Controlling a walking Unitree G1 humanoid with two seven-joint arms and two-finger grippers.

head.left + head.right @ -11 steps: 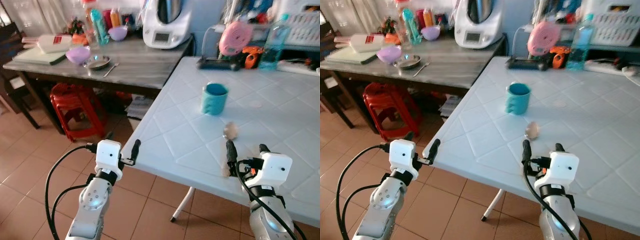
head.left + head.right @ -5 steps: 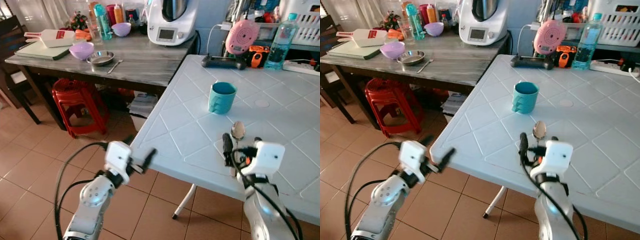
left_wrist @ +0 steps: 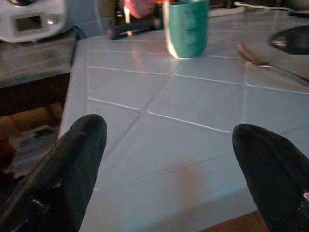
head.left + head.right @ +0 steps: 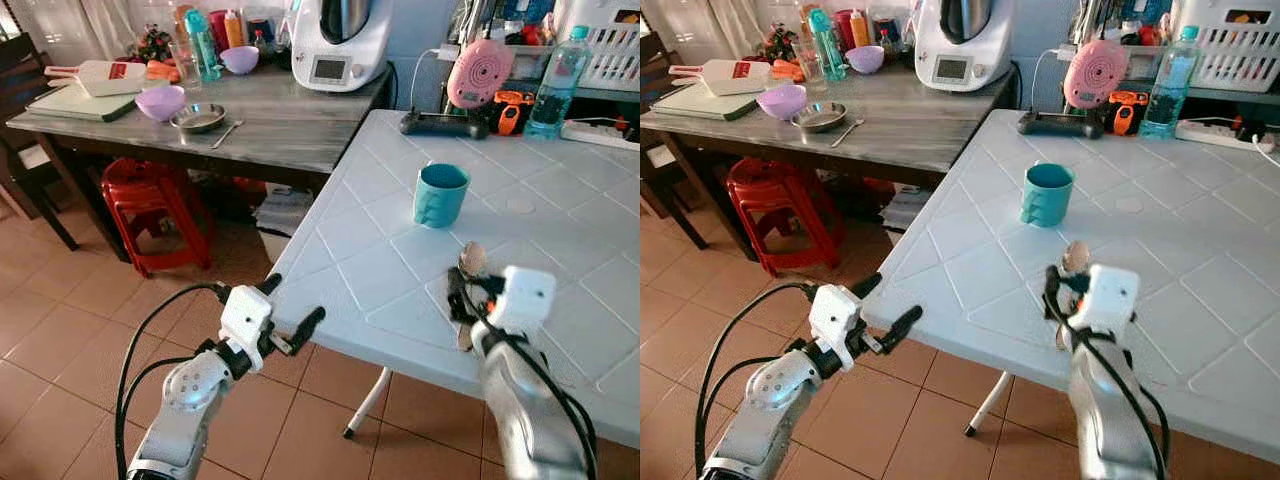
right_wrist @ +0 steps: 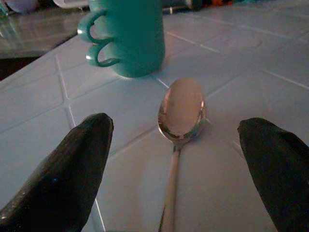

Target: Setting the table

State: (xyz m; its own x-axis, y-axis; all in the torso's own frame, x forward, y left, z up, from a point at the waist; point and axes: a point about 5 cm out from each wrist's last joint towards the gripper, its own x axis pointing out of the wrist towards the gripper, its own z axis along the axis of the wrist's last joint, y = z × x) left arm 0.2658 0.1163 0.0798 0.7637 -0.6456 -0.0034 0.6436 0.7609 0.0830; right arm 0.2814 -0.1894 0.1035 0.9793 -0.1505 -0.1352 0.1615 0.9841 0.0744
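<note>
A teal mug (image 4: 440, 195) stands on the white plastic table (image 4: 370, 240). Just in front of it lies a metal spoon (image 4: 471, 259), bowl toward the mug. My right gripper (image 4: 474, 292) hovers low over the spoon's handle and is open; in the right wrist view the spoon (image 5: 182, 107) lies between the two fingers (image 5: 72, 164), with the mug (image 5: 133, 34) beyond. My left gripper (image 4: 292, 303) is open and holds nothing, level with the table's near left edge. The left wrist view looks across the tabletop to the mug (image 3: 186, 29) and spoon (image 3: 256, 55).
To the left stands a grey side table (image 4: 290, 125) with a purple bowl (image 4: 160, 100), a metal dish (image 4: 198, 118) and a white appliance (image 4: 340, 45). A red stool (image 4: 150, 205) sits under it. A pink fan (image 4: 478, 72) and a water bottle (image 4: 555, 70) stand at the table's far side.
My right gripper has come forward along the spoon's handle, toward its bowl. My left gripper has moved closer to the table's edge. Mug and spoon lie as before.
</note>
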